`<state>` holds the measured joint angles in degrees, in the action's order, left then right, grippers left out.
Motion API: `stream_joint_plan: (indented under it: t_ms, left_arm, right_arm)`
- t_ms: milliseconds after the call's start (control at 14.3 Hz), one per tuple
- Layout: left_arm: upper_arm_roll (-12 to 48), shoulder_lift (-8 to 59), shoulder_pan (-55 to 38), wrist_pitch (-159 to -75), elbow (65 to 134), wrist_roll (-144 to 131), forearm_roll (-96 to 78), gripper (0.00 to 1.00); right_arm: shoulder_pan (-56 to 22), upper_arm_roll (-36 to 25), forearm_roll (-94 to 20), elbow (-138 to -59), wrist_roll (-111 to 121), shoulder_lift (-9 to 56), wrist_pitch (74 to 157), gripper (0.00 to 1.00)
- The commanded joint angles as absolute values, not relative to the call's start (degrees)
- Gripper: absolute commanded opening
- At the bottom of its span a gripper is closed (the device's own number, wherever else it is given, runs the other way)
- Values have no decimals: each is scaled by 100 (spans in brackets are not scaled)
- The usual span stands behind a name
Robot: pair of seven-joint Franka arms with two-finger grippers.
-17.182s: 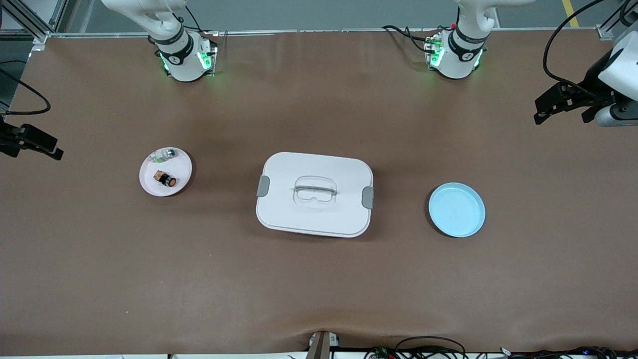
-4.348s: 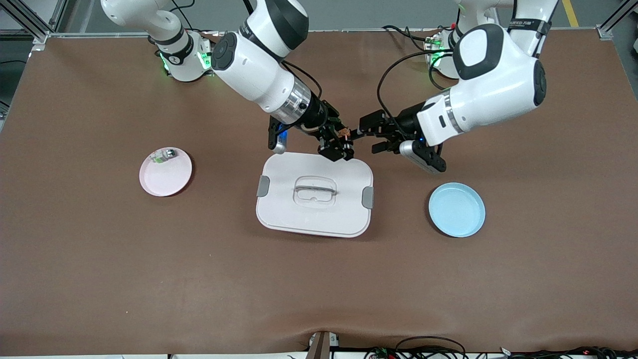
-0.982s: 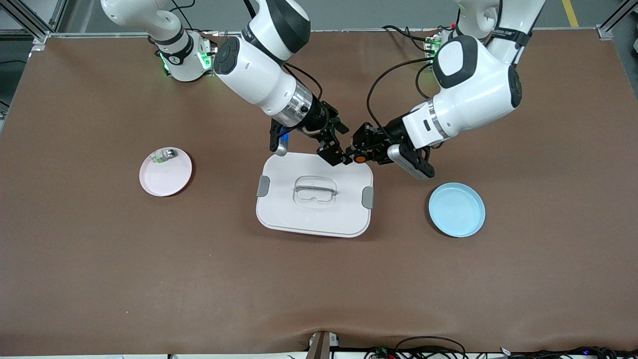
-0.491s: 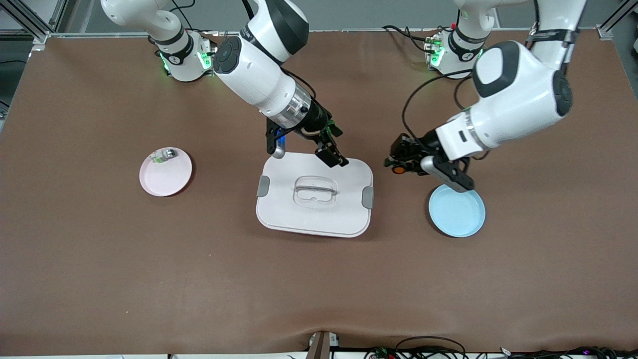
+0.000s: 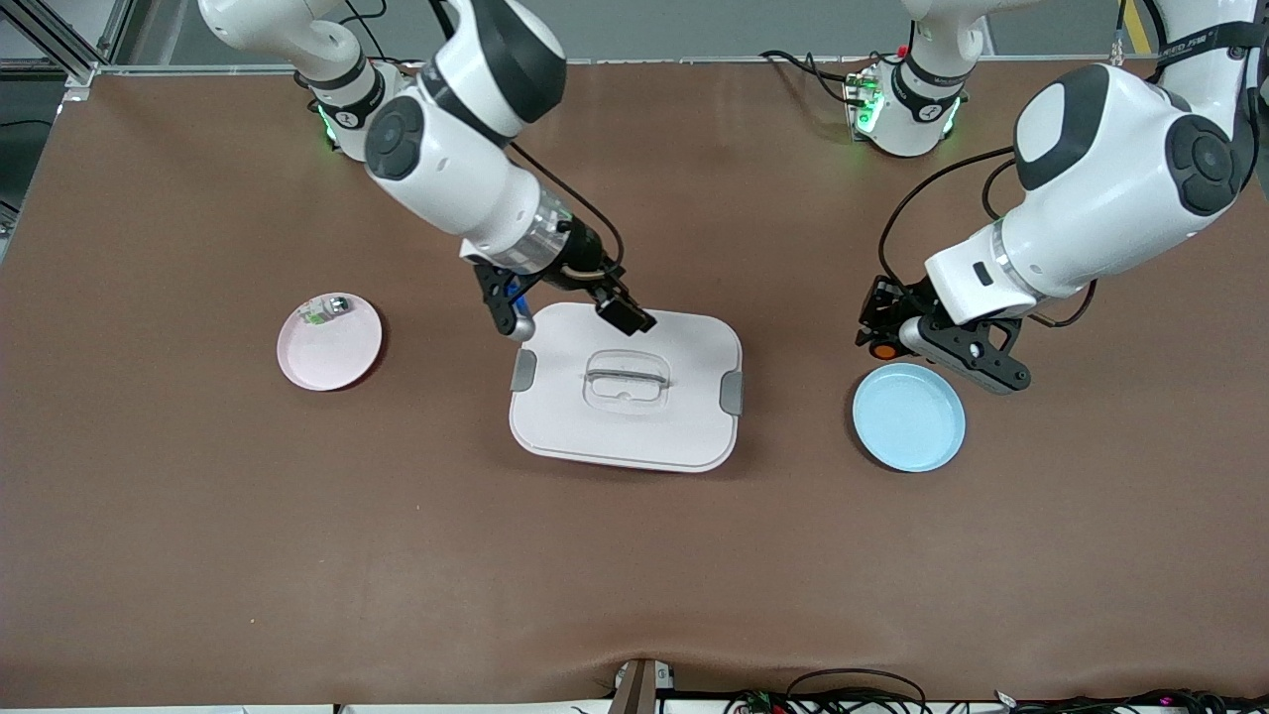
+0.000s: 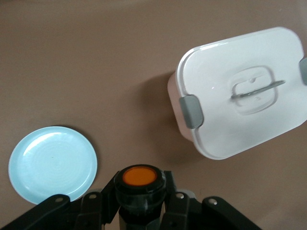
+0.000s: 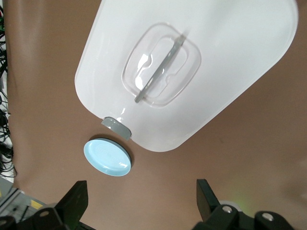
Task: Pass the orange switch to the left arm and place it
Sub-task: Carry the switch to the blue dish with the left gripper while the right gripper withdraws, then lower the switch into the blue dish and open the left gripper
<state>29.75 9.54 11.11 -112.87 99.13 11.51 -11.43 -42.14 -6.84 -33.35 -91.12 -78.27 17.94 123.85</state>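
My left gripper (image 5: 880, 337) is shut on the orange switch (image 5: 880, 350), held up by the edge of the light blue plate (image 5: 909, 416). In the left wrist view the switch's orange cap (image 6: 139, 176) sits between the black fingers, with the blue plate (image 6: 53, 163) and the white box (image 6: 244, 112) below. My right gripper (image 5: 620, 309) is open and empty over the edge of the box (image 5: 627, 389) that lies toward the robots. In the right wrist view its fingers (image 7: 76, 199) stand wide apart over the brown table, with the box (image 7: 192, 67) past them.
A pink plate (image 5: 329, 341) toward the right arm's end holds a small clear-green and silver part (image 5: 324, 310). The box has grey side latches (image 5: 732, 393) and a clear handle (image 5: 627, 379). The blue plate also shows in the right wrist view (image 7: 108, 158).
My left gripper has carried the orange switch away from the box to the blue plate's edge. My right gripper, open, has drawn back toward its own end over the box's edge.
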Motion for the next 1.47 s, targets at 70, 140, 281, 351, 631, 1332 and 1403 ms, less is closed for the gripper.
stream_joint_plan:
  t_ms: [70, 140, 281, 351, 631, 1332, 1403]
  left_arm:
    - [2971, 1090, 1230, -11039, 9782, 1774, -660, 0]
    - [2979, 1099, 1239, -10996, 9782, 1941, -537, 0]
    - [2962, 1160, 1265, -10934, 9782, 2353, -370, 0]
    - [2927, 1186, 1327, -10916, 9782, 2634, -369, 0]
    - [2927, 1467, 1494, -10609, 9817, 4214, -360, 0]
    - [2979, 2161, 1258, -10573, 9940, 5115, 895, 0]
    - [2979, 2206, 1222, -10599, 9940, 5150, 983, 0]
  right_arm:
    - [-3649, -650, -3270, -9114, -6272, 1539, 11350, 100]
    - [-3473, -659, -3226, -9114, -5701, 1521, 11051, 100]
    - [-3174, -659, -2876, -9123, -4777, 1451, 10532, 100]
    - [-2990, -659, -2639, -9123, -4424, 1424, 10355, 100]
    - [-2410, -668, -2418, -9149, -3132, 1345, 9775, 100]
    - [-994, -659, -1398, -9457, -19, 1283, 9633, 100]
    - [-889, -659, -1389, -9474, 156, 1283, 9642, 100]
